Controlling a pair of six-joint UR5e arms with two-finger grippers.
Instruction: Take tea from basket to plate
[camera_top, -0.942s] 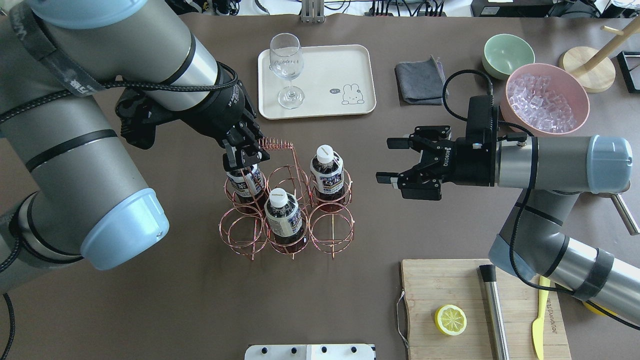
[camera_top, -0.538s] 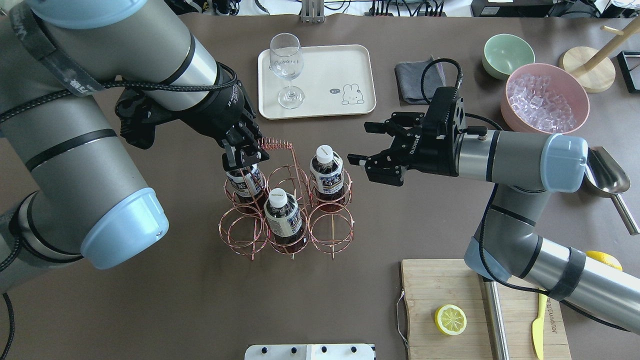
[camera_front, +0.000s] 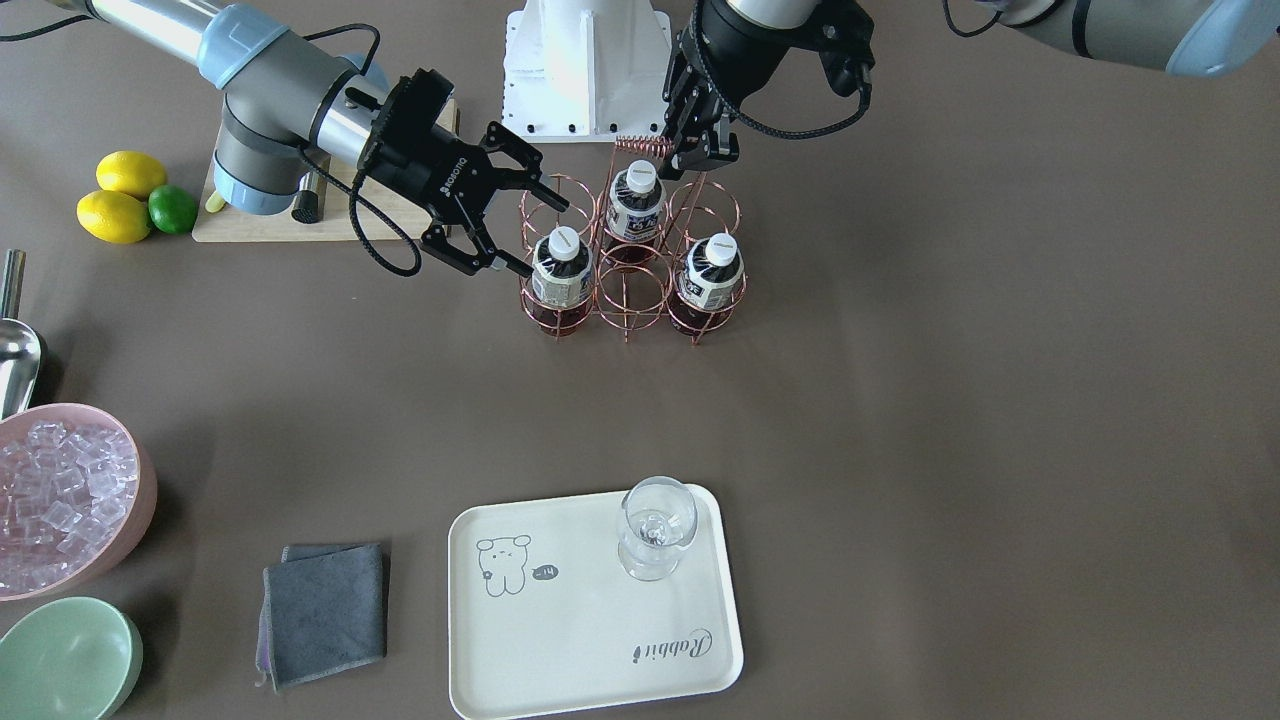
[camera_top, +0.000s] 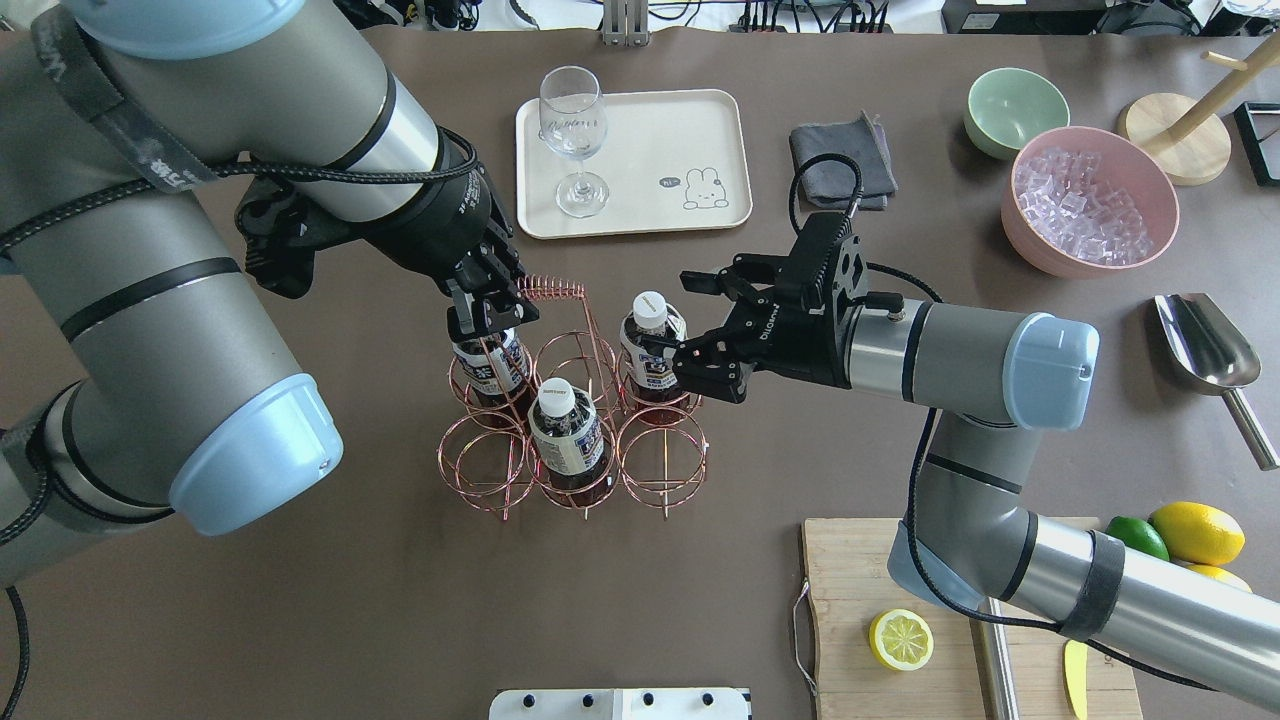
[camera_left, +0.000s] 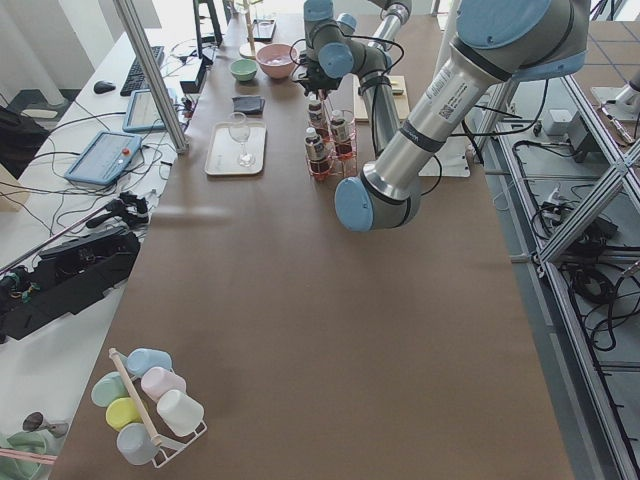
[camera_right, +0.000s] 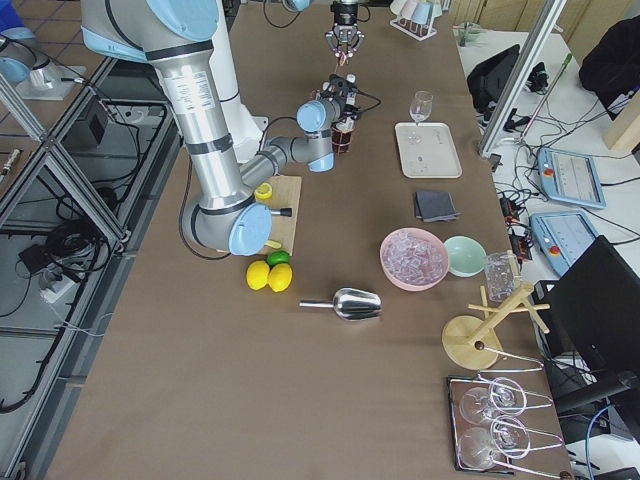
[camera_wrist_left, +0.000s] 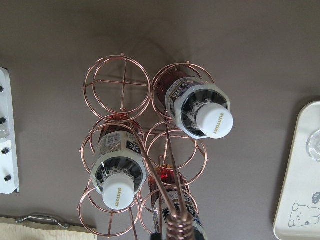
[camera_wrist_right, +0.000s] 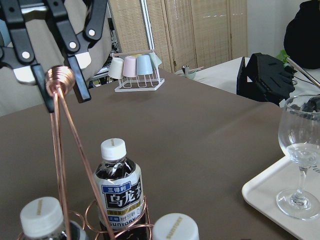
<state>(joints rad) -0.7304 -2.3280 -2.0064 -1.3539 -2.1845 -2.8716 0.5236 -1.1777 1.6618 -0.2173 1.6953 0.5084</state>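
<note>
Brown desk (camera_top: 300, 600), overhead | my left tool (camera_top: 487, 318): clamped on the handle (camera_top: 553, 290) of the basket (camera_top: 662, 478), I judge to pin it while a bottle lifts | my right tool (camera_top: 668, 312): wide, jaws either side of the tea (camera_top: 650, 310) in the basket's 2 o'clock cell, not yet gripping | plate (camera_top: 690, 130): 12 o'clock of basket, no tea on it.

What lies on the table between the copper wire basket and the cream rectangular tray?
Nothing. Only bare brown tabletop separates the copper wire basket from the cream rectangular tray, as the front-facing view shows.
</note>
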